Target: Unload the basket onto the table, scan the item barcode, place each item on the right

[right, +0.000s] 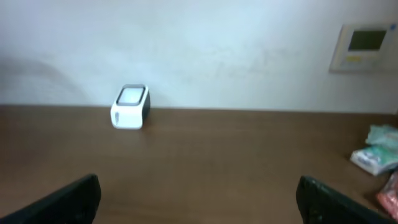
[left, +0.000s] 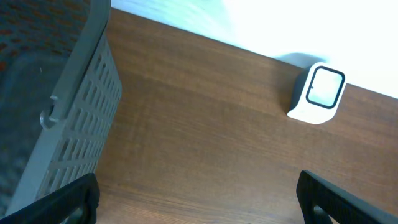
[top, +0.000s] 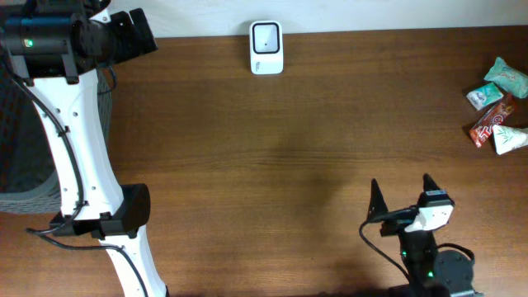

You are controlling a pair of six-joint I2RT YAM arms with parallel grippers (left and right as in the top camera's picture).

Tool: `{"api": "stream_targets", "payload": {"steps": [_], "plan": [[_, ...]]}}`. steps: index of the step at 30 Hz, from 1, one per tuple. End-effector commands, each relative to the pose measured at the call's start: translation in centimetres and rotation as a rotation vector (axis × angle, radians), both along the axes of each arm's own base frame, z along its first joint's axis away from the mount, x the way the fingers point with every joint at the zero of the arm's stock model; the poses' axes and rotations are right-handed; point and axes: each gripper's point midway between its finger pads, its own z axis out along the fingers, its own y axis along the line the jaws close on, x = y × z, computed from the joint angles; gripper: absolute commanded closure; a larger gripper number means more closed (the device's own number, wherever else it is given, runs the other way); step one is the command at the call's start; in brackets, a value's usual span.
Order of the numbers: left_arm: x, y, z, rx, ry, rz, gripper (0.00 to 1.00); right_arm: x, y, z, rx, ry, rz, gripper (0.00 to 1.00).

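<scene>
The white barcode scanner point(top: 266, 47) stands at the table's far edge, its dark window facing up; it also shows as the scanner point(left: 317, 94) and the scanner point(right: 130, 106). Several snack packets point(top: 495, 107), the items, lie at the far right, among them a red one point(top: 488, 124); the right wrist view catches the packets point(right: 376, 155) at its edge. My left gripper point(top: 144, 37) hovers at the far left, open and empty point(left: 199, 202). Near the front edge my right gripper point(top: 401, 188) is open too, with only bare table between its fingers point(right: 199, 196).
A grey slatted basket point(top: 16, 124) sits at the table's left side, close under the left arm, and shows as the basket point(left: 62, 106) in the left wrist view. A wall panel point(right: 364, 46) hangs behind the table.
</scene>
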Motion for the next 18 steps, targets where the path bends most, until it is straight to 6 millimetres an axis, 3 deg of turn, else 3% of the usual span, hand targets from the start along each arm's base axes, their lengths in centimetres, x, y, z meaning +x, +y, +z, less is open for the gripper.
{"api": "stream_targets", "payload": {"steps": [1, 7, 12, 18], "plan": [[0.1, 0.2, -0.1, 0.009, 0.002, 0.003, 0.01, 1.0, 0.4, -1.1, 0.006, -0.058, 0.019, 0.01], [0.1, 0.2, -0.1, 0.009, 0.002, 0.004, 0.01, 1.8, 0.4, -2.3, 0.012, -0.120, 0.012, 0.01], [0.1, 0.2, -0.1, 0.009, 0.002, 0.003, 0.01, 1.8, 0.3, -6.2, -0.005, 0.036, 0.006, 0.01], [0.1, 0.2, -0.1, 0.009, 0.002, 0.003, 0.01, 1.8, -0.4, -6.3, -0.004, 0.038, -0.018, 0.01]]}}
